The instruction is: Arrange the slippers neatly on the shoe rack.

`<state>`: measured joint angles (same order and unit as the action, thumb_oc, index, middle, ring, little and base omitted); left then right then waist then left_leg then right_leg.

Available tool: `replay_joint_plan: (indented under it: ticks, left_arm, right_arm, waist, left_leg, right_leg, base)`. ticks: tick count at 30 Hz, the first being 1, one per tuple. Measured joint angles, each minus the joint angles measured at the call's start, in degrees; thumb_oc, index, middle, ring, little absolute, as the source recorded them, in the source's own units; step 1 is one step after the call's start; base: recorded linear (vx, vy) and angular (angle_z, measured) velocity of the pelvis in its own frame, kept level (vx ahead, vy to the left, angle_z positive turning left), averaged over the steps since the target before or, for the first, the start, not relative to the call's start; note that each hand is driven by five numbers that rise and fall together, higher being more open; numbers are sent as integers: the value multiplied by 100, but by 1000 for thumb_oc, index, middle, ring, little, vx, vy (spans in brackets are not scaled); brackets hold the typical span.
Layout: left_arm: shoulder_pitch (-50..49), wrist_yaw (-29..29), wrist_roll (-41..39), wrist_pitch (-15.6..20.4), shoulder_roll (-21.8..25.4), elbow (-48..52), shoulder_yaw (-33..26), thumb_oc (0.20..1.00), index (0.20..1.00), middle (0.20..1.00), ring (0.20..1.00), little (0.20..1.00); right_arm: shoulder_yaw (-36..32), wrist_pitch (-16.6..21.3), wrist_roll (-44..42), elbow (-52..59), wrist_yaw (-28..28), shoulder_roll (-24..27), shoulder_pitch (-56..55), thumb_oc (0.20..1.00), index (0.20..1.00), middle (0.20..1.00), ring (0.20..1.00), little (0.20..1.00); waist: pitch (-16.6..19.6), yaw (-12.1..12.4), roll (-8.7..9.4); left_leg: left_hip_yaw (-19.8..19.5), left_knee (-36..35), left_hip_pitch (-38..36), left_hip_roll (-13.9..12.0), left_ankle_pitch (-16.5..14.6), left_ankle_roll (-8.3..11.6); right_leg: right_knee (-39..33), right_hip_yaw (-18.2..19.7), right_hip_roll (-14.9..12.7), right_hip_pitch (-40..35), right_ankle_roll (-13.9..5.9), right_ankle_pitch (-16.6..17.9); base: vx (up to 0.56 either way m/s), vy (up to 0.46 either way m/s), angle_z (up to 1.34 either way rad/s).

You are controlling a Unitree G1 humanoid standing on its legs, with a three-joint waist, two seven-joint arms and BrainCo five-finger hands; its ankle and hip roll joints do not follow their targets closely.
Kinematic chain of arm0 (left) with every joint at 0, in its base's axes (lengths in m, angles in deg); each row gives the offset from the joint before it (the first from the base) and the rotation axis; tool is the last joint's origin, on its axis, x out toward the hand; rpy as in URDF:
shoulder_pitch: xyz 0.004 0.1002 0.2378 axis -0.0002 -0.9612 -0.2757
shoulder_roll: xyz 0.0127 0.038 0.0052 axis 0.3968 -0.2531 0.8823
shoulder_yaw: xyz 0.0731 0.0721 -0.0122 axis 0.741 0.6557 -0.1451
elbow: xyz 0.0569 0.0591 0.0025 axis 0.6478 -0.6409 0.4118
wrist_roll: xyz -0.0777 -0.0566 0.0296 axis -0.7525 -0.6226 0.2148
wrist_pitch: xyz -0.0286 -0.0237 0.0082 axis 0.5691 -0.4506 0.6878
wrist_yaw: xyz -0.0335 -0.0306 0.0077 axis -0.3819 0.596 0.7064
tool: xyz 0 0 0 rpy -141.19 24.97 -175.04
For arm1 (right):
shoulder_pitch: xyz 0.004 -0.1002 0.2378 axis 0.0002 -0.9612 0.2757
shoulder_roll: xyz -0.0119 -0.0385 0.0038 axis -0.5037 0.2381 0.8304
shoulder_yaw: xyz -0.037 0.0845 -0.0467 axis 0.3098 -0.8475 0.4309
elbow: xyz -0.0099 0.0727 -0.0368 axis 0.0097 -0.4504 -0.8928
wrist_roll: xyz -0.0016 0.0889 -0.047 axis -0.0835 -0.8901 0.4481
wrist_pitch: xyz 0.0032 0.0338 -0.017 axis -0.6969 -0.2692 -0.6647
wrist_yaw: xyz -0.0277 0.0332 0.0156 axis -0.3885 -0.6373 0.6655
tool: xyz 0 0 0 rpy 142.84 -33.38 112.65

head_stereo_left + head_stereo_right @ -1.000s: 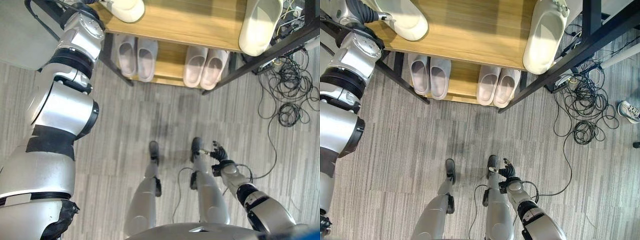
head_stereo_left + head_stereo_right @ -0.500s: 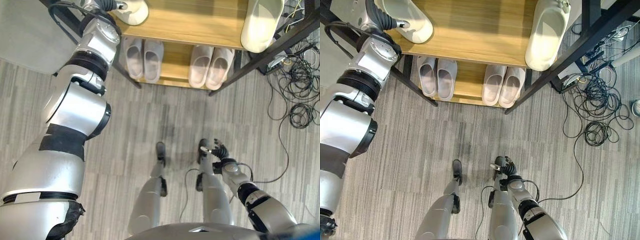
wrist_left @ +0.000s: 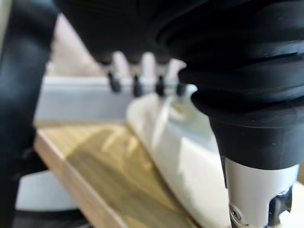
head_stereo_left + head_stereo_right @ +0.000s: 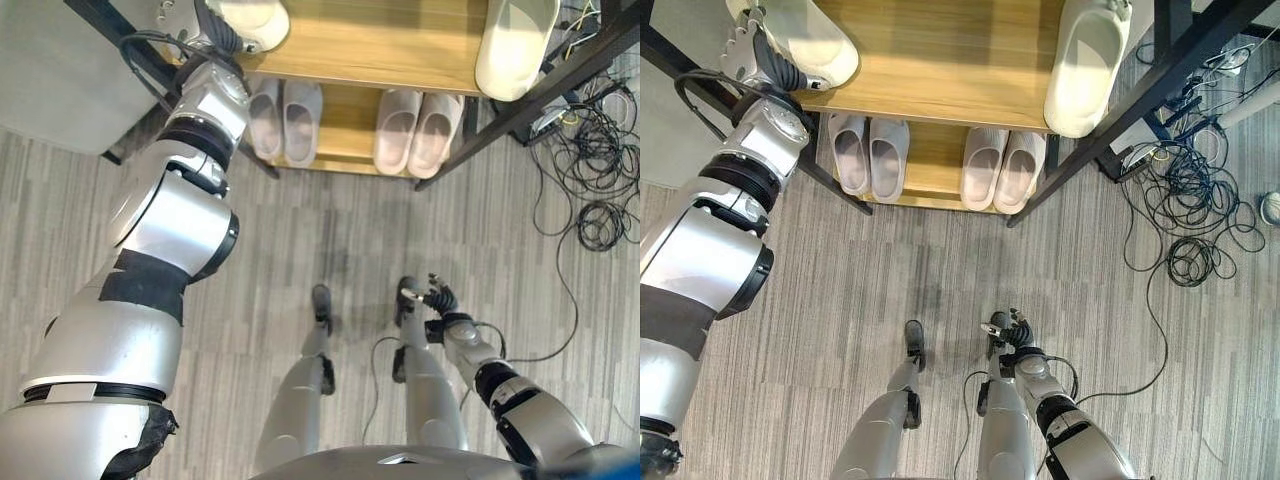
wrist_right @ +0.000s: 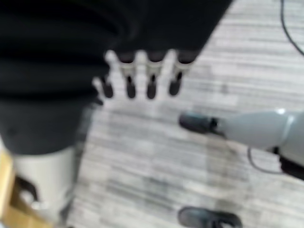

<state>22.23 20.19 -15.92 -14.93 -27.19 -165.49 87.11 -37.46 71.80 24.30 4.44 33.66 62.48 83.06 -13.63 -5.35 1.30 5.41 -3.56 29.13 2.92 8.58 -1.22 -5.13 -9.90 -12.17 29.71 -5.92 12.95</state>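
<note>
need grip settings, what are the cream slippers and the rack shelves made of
Cream slippers: likely moulded foam or rubber, matte, one-piece rounded body without seams. Top shelf: wood or wood-look laminate, light grain lines, slight sheen. Rack frame: probably black-painted metal, thin straight bars.

Over the last second the left arm has reached further along the top shelf (image 4: 940, 70) of the shoe rack, and the left robot hand (image 4: 758, 45) now rests against the heel side of the cream slipper (image 4: 810, 40) at the shelf's left end. That slipper has hardly turned, its toe still pointing toward the shelf's back. The camera has shifted, so the rack sits differently in both eye views
</note>
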Motion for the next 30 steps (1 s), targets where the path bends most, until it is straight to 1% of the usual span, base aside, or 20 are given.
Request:
replay_joint_plan:
  ticks: [1,2,4,7,8,9,11,12,13,16,19,21,23,26,28,30]
  left_arm:
    - [0,6,1,-3,-3,0,0,944,944,944,944,944]
    - [-3,9,0,-5,-13,0,-1,1000,1000,1000,1000,1000]
    - [-36,8,4,-1,-138,20,4,1000,1000,1000,1000,1000]
    - [-81,15,3,7,-199,56,9,1000,1000,1000,1000,1000]
    - [-138,95,3,28,-240,230,23,1000,1000,1000,1000,1000]
    - [-295,150,14,88,-382,540,95,1000,1000,1000,1000,1000]
    - [-590,276,175,192,-424,1106,521,1000,1000,1000,1000,1000]
    - [-673,353,243,320,-547,1189,674,1000,1000,1000,1000,1000]
    - [-713,396,243,328,-715,1185,681,1000,1000,1000,1000,1000]
    - [-828,504,246,354,-1029,1185,708,1000,1000,1000,1000,1000]
    - [-884,514,251,422,-1112,1185,705,1000,1000,1000,1000,1000]
    - [-884,505,256,422,-1104,1184,698,1000,1000,1000,1000,1000]
    - [-874,490,477,419,-1088,1185,715,1000,1000,1000,1000,1000]
    - [-854,465,483,414,-979,1185,710,1000,1000,1000,1000,1000]
    - [-713,434,638,393,-682,1187,711,1000,1000,1000,1000,1000]
    - [-605,287,766,376,-536,1189,740,1000,1000,1000,1000,1000]
  right_arm:
    - [-1,0,0,0,0,1,0,1000,1000,1000,1000,1000]
    - [-2,0,0,-2,-1,2,-3,1000,1000,1000,1000,1000]
    - [-11,0,1,-4,-11,5,-68,1000,1000,1000,1000,1000]
    - [-13,-1,1,-14,-28,4,-131,1000,1000,1000,1000,1000]
    - [-19,-1,2,-15,-43,5,-139,1000,1000,1000,1000,1000]
    - [-44,1,5,-18,-77,4,-164,1000,1000,1000,1000,1000]
    - [-63,-1,11,-41,-94,16,-243,1000,1000,1000,1000,1000]
    - [-69,-5,11,-84,-111,4,-248,1000,1000,1000,1000,1000]
    - [-78,-8,16,-134,-133,1,-250,1000,1000,1000,1000,1000]
    - [-173,-36,32,-243,-160,5,-265,1000,1000,1000,1000,1000]
    - [-264,-72,54,-255,-160,40,-282,1000,1000,1000,1000,1000]
    - [-263,-71,55,-253,-160,41,-285,1000,1000,1000,1000,1000]
    - [-264,-70,56,-254,-160,56,-294,1000,1000,1000,1000,1000]
    - [-270,-68,56,-313,-155,93,-281,1000,1000,1000,1000,1000]
    - [-269,-69,56,-356,-154,115,-303,1000,1000,1000,1000,1000]
    - [-271,-69,56,-362,-154,139,-301,1000,1000,1000,1000,1000]
  waist:
    - [1,-2,1]
    - [5,-1,3]
    - [36,5,14]
    - [92,3,29]
    - [104,-2,35]
    - [105,-6,33]
    - [108,11,28]
    - [108,5,28]
    - [110,0,22]
    - [109,14,-47]
    - [81,20,-198]
    - [92,16,-287]
    - [81,7,-313]
    - [55,9,-357]
    - [29,15,-402]
    - [7,20,-438]
  left_leg:
    - [1,0,0,0,2,-3]
    - [4,1,0,0,2,-3]
    - [2,4,0,7,3,-4]
    - [9,6,-1,18,3,-5]
    - [11,8,-5,22,7,-10]
    - [17,21,-7,33,22,-32]
    - [24,44,-22,49,22,-32]
    - [31,49,-22,61,23,-35]
    - [40,50,-26,71,26,-39]
    - [54,46,-84,74,29,-42]
    - [61,-1,-186,48,36,-49]
    - [65,-33,-223,18,41,-48]
    - [69,-41,-244,-6,41,-48]
    - [87,-58,-292,-32,42,-48]
    - [115,-133,-362,-54,65,-25]
    - [115,-147,-379,-59,72,-25]
  right_leg:
    - [0,1,0,2,1,3]
    - [0,3,0,2,1,5]
    - [1,4,-4,1,0,13]
    - [4,4,-14,2,-4,22]
    - [21,4,-24,2,-5,23]
    - [27,7,-37,0,-14,40]
    - [43,18,-59,-15,-16,41]
    - [48,20,-77,-14,-21,44]
    - [48,23,-92,-14,-23,45]
    - [48,41,-123,-55,-26,42]
    - [8,43,-90,-139,-26,49]
    - [5,45,-54,-160,-25,48]
    - [4,44,-31,-171,-23,46]
    - [0,44,-12,-207,-21,44]
    - [-1,44,10,-221,-17,41]
    - [-1,42,20,-229,-14,38]
  base:
    - [0,0,0]
    - [0,0,0]
    - [0,0,0]
    - [0,0,0]
    - [0,0,0]
    - [-26,33,1]
    - [-14,18,0]
    - [0,0,0]
    - [0,0,0]
    - [-19,16,-4]
    - [-16,-9,-3]
    - [-21,-26,-5]
    - [-21,-30,-4]
    - [-25,-25,-5]
    - [-11,-10,-6]
    - [0,0,0]
